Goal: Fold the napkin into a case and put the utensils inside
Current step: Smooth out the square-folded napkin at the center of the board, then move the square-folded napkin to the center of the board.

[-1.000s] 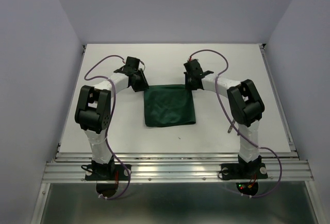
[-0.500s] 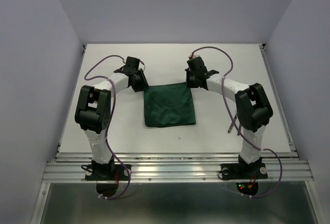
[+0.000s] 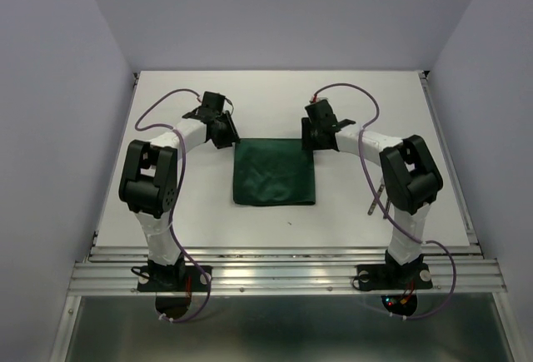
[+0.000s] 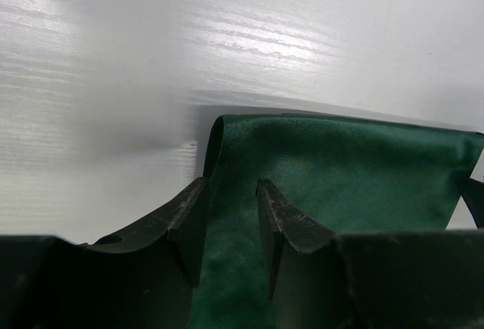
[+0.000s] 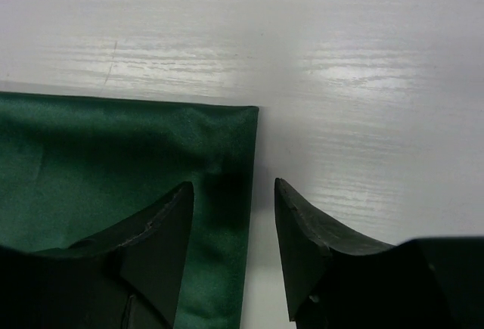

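Observation:
The dark green napkin lies folded flat as a near-square in the middle of the white table. My left gripper is at its far left corner. In the left wrist view its jaws stand apart over the napkin, whose edge curls up just ahead of them. My right gripper is at the far right corner, open. The napkin lies flat under its left finger in the right wrist view, and its jaws hold nothing. Slim silver utensils show partly behind the right arm.
Pale walls close in the table on the left, the right and the far side. A metal rail with both arm bases runs along the near edge. Purple cables loop from each arm over the table.
My right gripper has opened and let go of the napkin's far right corner, which has dropped flat. That arm shifted slightly right. The left gripper has not moved.

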`<act>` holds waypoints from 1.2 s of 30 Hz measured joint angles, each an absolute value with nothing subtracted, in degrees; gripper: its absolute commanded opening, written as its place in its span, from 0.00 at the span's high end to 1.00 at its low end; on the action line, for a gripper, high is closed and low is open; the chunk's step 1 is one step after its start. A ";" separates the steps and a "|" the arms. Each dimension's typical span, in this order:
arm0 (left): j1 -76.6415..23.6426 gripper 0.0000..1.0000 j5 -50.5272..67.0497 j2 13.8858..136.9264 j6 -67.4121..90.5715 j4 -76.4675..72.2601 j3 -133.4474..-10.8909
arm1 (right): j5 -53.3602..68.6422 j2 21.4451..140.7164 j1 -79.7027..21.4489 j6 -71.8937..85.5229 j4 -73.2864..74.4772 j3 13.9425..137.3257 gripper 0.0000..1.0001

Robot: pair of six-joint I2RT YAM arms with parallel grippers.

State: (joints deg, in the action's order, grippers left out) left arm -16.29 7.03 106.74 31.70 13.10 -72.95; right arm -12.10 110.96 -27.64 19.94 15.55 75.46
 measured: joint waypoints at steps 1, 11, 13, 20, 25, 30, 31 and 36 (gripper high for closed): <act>-16.29 0.57 7.05 106.69 31.70 13.08 -72.82 | -12.08 110.96 -27.42 20.03 15.38 75.24 0.47; -16.29 0.57 7.07 106.61 31.70 13.08 -72.47 | -8.25 111.13 -26.04 21.32 13.78 72.88 0.62; -16.29 0.57 7.07 106.52 31.70 13.08 -72.20 | -7.35 111.13 -25.96 21.28 12.86 72.75 0.74; -16.29 0.57 7.07 105.75 31.68 12.99 -70.76 | -4.75 111.13 -25.87 19.79 10.44 72.38 0.99; -16.29 0.57 7.07 104.88 31.68 13.02 -69.69 | -2.83 112.71 -25.28 16.97 9.17 73.52 0.99; -16.29 0.57 7.14 103.55 31.68 12.97 -68.58 | -0.14 115.22 -23.62 13.08 8.27 75.72 0.89; -16.29 0.57 7.25 103.35 31.68 12.99 -68.53 | 0.16 115.61 -23.29 12.27 8.10 76.38 0.86; -16.29 0.57 7.46 102.89 31.66 12.97 -68.47 | 0.69 116.84 -22.44 9.85 8.12 78.72 0.52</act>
